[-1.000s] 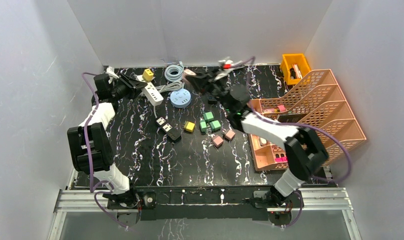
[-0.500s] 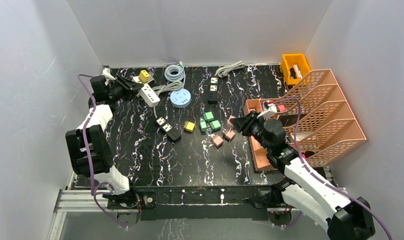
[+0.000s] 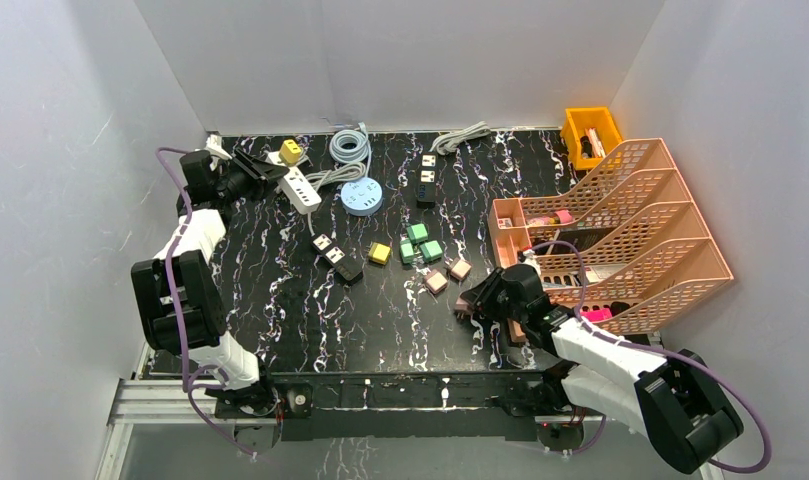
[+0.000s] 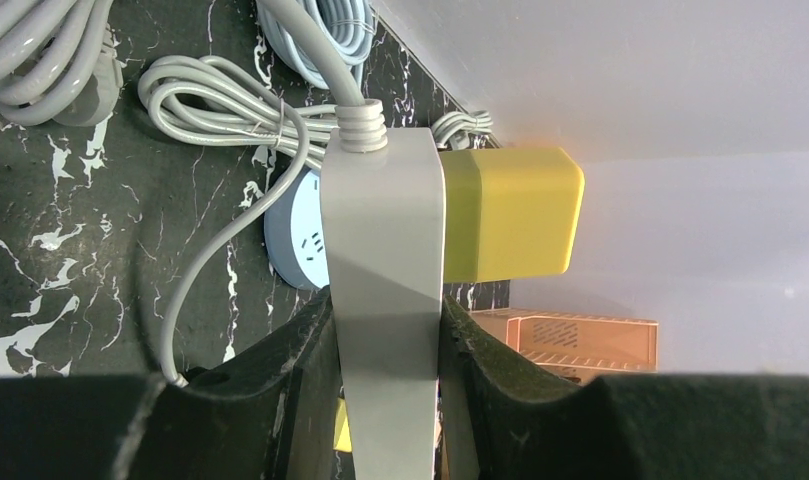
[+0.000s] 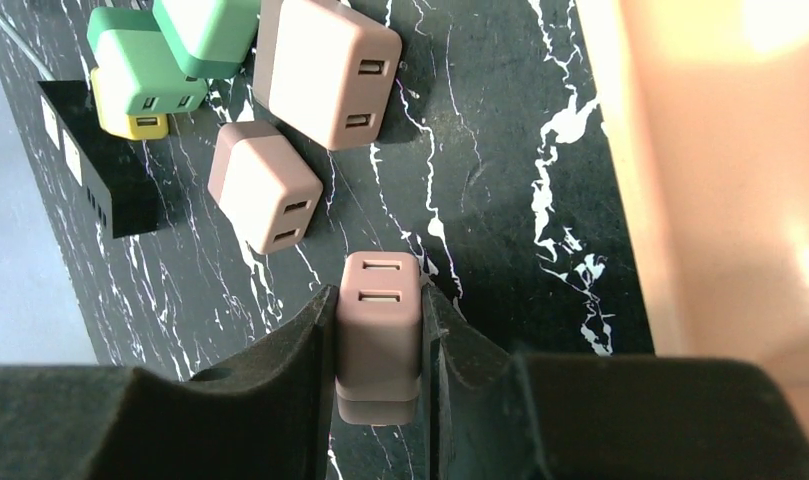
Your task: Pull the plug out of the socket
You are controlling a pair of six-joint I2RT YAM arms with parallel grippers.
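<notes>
The near-left and near-centre bench surface is bare, so approach from the near edge is unobstructed there. Mid-bench, the black power strip, yellow adapter, green adapters and pink adapters form a loose band with narrow gaps. The white power strip, round blue socket and coiled cables crowd the far-left corner. Orange racks block the right side.

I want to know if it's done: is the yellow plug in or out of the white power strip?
In. The yellow plug sits flush against the white power strip.
</notes>
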